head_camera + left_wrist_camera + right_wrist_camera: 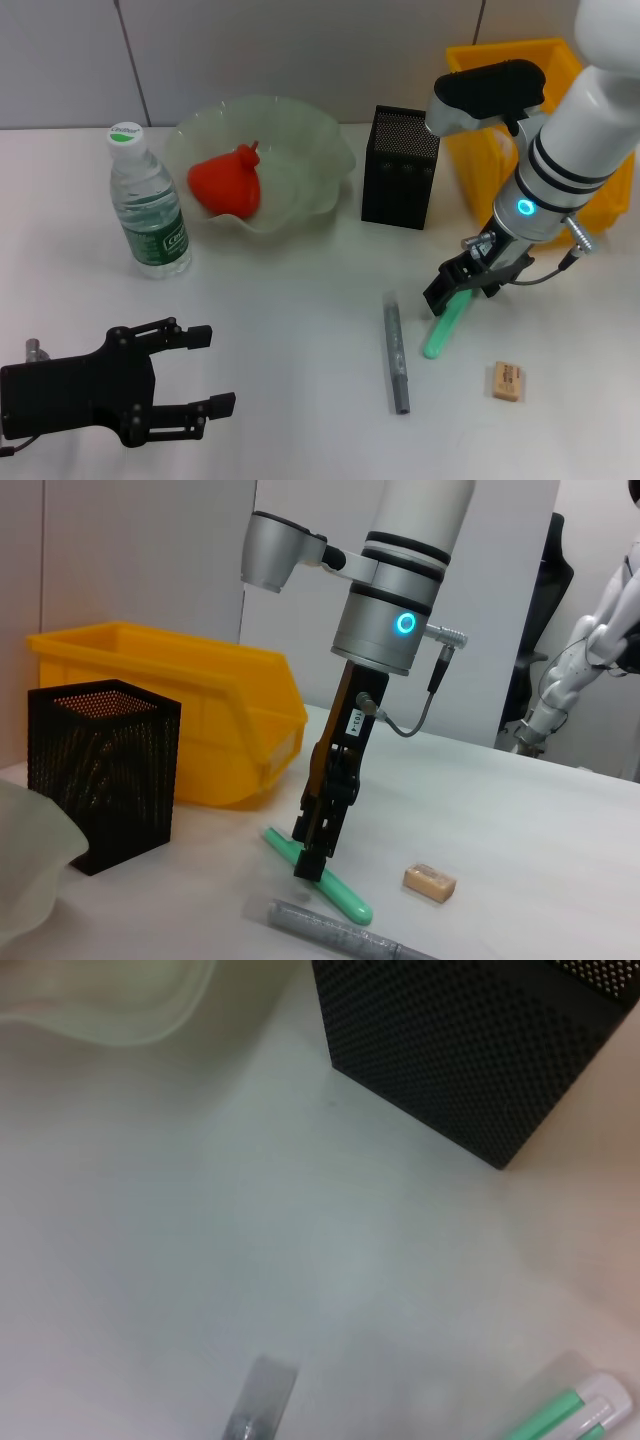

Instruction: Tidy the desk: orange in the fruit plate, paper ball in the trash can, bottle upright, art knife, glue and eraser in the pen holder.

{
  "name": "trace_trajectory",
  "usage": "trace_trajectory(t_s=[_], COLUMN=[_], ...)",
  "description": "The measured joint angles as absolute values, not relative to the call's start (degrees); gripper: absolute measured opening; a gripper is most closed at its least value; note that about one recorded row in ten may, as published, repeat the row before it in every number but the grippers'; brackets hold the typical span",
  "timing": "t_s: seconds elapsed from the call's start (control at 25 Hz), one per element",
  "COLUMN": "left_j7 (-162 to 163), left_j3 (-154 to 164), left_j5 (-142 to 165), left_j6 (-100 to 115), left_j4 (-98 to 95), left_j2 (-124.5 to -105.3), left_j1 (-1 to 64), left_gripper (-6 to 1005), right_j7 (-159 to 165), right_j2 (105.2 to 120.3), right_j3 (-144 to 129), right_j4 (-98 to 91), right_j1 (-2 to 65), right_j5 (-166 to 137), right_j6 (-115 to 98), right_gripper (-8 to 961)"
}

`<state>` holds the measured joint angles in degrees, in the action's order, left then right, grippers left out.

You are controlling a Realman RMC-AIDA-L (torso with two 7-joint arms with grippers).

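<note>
While right gripper [462, 287] hovers open at green stick [443, 327] right of centre, left gripper [205, 371] idles open, lower left.

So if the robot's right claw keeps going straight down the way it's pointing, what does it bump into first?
The green stick lying on the white table. The right claw points down right over it, and in the left wrist view its tips are already at the stick. Whether they touch it yet is hard to tell.
</note>
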<state>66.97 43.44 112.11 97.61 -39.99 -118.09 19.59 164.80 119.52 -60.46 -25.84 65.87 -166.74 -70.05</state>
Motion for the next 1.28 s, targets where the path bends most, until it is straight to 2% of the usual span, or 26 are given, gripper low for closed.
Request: trace_trajectory(t_s=[1.28], left_j7=[66.5], left_j3=[43.4], left_j5=[111.9], left_j6=[98.8], left_j4=[-40.2], left_j2=[-118.12], left_j1=[20.5], left_gripper=[844], right_j7=[164.8], right_j2=[119.58], right_j3=[-62.0], right_j4=[-24.6], right_j1=[66.3], right_j5=[-165.3], right_j6=[-69.2], right_gripper=[659])
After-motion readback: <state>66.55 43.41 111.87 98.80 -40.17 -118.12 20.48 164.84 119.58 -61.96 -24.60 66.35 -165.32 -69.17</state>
